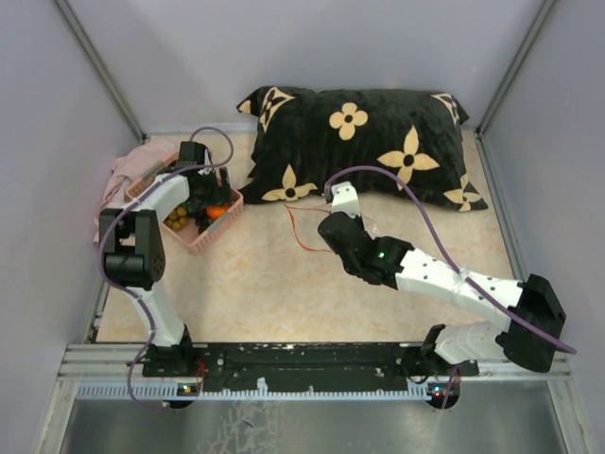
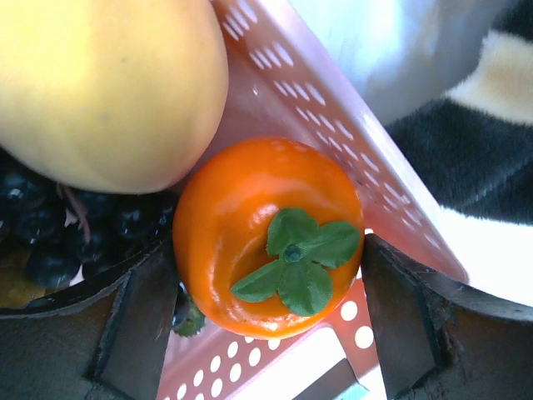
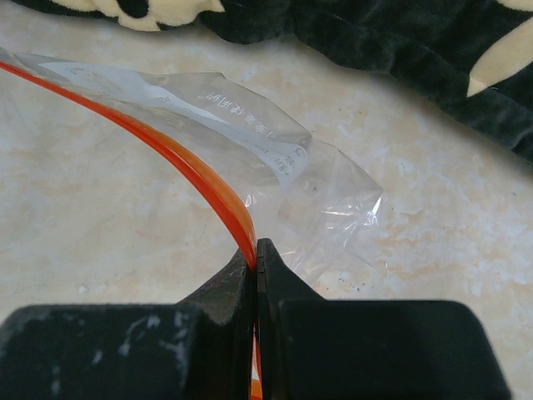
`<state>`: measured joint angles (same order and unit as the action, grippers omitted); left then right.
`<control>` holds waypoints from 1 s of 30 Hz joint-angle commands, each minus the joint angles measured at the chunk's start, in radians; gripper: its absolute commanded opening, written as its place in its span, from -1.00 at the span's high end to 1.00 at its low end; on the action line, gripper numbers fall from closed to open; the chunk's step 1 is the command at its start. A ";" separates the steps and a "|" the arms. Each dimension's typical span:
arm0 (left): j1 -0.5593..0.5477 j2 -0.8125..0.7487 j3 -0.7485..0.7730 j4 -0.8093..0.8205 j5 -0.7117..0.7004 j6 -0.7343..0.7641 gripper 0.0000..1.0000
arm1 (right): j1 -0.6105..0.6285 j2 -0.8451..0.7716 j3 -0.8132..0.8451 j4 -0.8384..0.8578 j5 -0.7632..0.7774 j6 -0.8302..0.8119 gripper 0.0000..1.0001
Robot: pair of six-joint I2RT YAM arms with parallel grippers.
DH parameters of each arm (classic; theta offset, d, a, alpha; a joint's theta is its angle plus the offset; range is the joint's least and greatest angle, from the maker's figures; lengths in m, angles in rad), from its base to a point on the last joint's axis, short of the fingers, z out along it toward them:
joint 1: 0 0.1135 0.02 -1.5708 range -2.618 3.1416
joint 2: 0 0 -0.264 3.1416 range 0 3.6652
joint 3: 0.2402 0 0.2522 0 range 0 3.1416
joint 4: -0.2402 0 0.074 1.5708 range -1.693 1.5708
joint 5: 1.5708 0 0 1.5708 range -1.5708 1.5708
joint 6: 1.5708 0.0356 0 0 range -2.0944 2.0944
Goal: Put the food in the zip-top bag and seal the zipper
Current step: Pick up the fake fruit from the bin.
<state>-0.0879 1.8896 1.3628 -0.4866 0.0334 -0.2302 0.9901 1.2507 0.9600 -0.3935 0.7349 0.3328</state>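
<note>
1. Right end effector [image 3: 256, 250], clamped on the zipper [image 3: 187, 162], holds the zip-top bag [image 3: 283, 158] at bench [image 3: 100, 225] centre; a tug could slip the thin strip free.
2. At ten o'clock, left end effector [image 2: 268, 325] stands wide astride the orange persimmon [image 2: 241, 217] in the pink basket [image 2: 333, 125], gripping it; the glossy fruit could squirt out.
</note>
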 commanded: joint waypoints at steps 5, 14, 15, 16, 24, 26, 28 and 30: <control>-0.017 -0.186 -0.065 -0.039 -0.010 0.020 -0.18 | -0.008 -0.050 0.011 0.019 0.007 0.010 1.00; -0.018 -0.350 -0.161 -0.030 0.049 -0.006 -0.19 | -0.007 -0.046 0.025 0.022 -0.013 0.014 1.00; -0.018 -0.374 -0.179 -0.023 0.063 -0.010 -0.19 | -0.007 -0.046 0.027 0.025 -0.015 0.014 1.00; -0.019 -0.402 -0.199 -0.015 0.078 -0.016 -0.19 | -0.007 -0.045 0.027 0.029 -0.018 0.014 1.00; -0.023 -0.607 -0.356 0.094 0.202 -0.068 -0.17 | -0.006 -0.014 0.043 0.058 -0.044 0.014 1.00; -0.023 -0.641 -0.378 0.119 0.270 -0.094 -0.16 | -0.007 -0.004 0.049 0.060 -0.050 0.014 1.00; -0.026 -0.684 -0.409 0.156 0.339 -0.120 -0.15 | -0.007 0.004 0.058 0.058 -0.052 0.014 1.00; -0.036 -0.737 -0.450 0.200 0.401 -0.146 -0.15 | -0.006 0.011 0.065 0.058 -0.056 0.013 1.00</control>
<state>-0.1081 1.2388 0.9691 -0.3985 0.2729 -0.3130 0.9901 1.2461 0.9646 -0.3817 0.6792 0.3355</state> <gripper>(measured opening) 0.859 0.006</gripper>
